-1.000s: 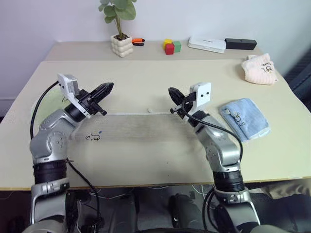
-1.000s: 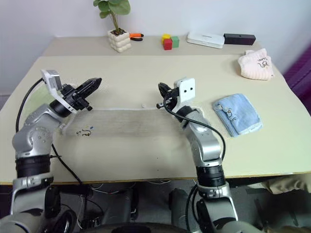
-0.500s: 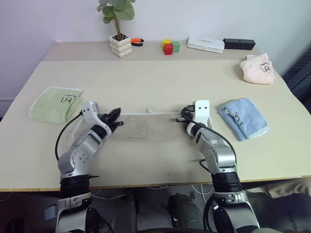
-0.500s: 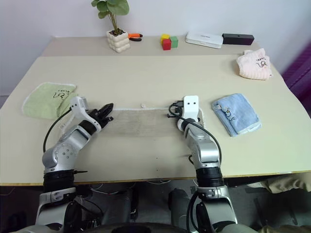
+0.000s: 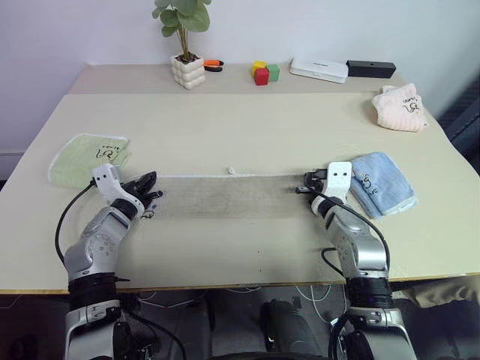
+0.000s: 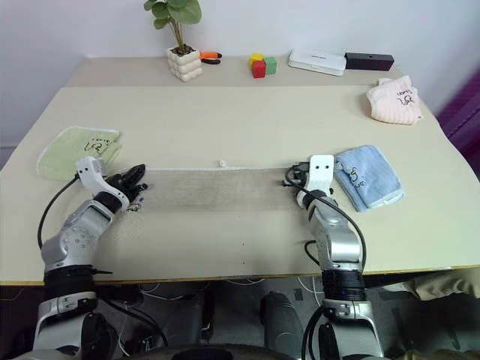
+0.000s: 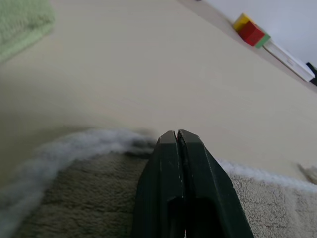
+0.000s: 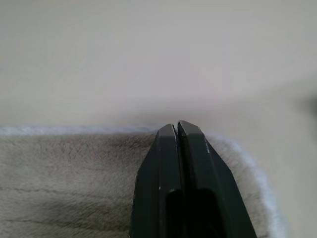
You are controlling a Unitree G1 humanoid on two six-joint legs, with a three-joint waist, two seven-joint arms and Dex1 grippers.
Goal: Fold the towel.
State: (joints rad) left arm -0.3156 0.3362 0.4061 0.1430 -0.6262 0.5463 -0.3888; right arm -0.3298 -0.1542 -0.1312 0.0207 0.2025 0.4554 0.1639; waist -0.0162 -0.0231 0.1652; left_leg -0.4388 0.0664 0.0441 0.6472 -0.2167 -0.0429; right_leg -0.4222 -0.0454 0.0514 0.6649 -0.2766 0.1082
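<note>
The towel (image 5: pixel 225 195) is a beige-tan cloth lying flat on the table as a long narrow strip, with a white edge and a small white loop (image 5: pixel 232 170) on its far side. My left gripper (image 5: pixel 152 178) lies low at the strip's left end, shut empty over the towel's far corner. At the right end my right gripper (image 5: pixel 302 185) is shut empty over the other far corner. In the left wrist view the fingertips (image 7: pixel 168 141) are pressed together over the white edging (image 7: pixel 84 141). The right wrist view has the right gripper (image 8: pixel 176 126) closed at the towel's edge (image 8: pixel 74 131).
A light green towel (image 5: pixel 88 156) lies beyond the left gripper. A light blue towel (image 5: pixel 381 182) sits just right of the right gripper. Further back are a pink cloth (image 5: pixel 401 106), a potted plant (image 5: pixel 187 69), coloured blocks (image 5: pixel 263 72), a white box (image 5: pixel 319 69) and a black box (image 5: pixel 370 68).
Both grippers came down from above the table and moved apart, left going left and right going right. The towel was already lying stretched flat and still is.
</note>
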